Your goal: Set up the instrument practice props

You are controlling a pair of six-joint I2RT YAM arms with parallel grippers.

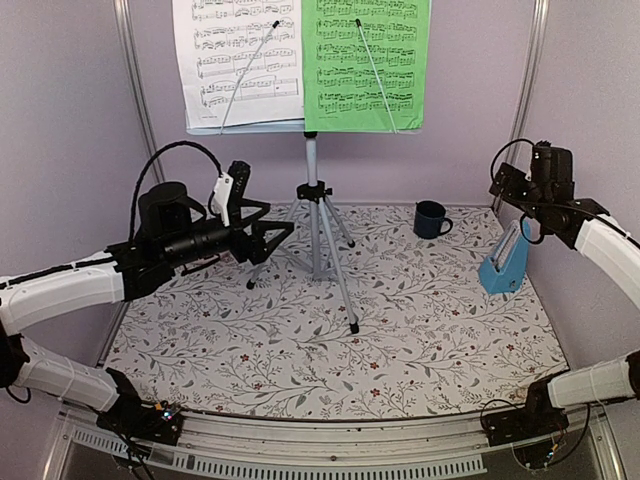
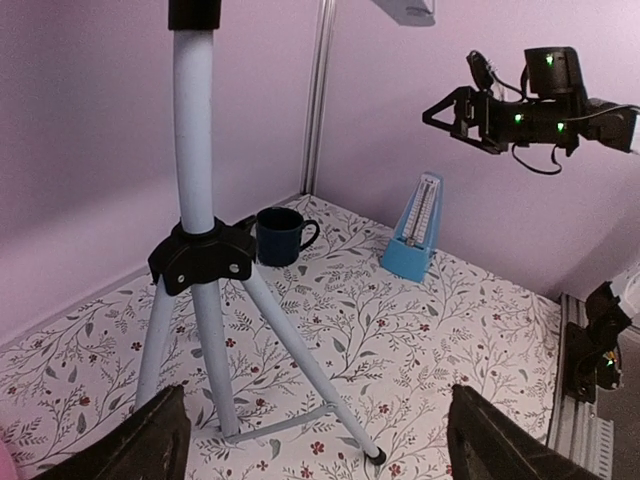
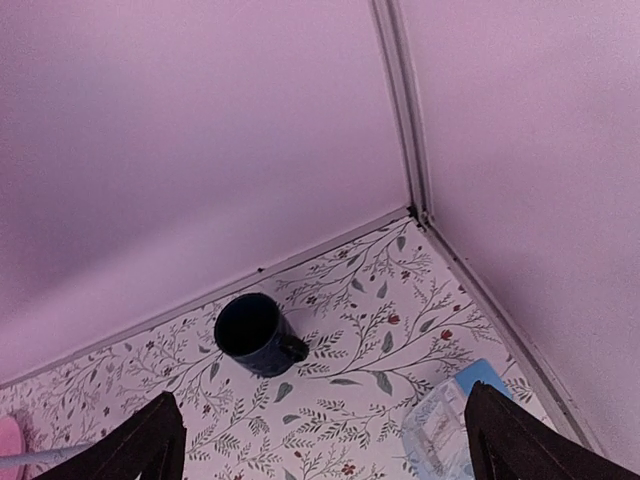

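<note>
Left gripper [image 1: 280, 232] hangs open and empty just beside the music stand [image 1: 313, 190], which stands on the table [image 1: 400, 340] holding the white page [image 1: 238, 60] and green page [image 1: 365, 60]. Right gripper [image 1: 503, 185] gapes wide, empty, above the blue metronome [image 1: 505, 262] at the right edge.

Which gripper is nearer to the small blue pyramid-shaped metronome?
Right. The right gripper hangs above the blue pyramid metronome; the left gripper is far off, beside the silver tripod.

A dark mug [image 3: 258, 335] stands upright (metronome [image 3: 455, 422] near) on floral cloth [image 3: 380, 300].
</note>
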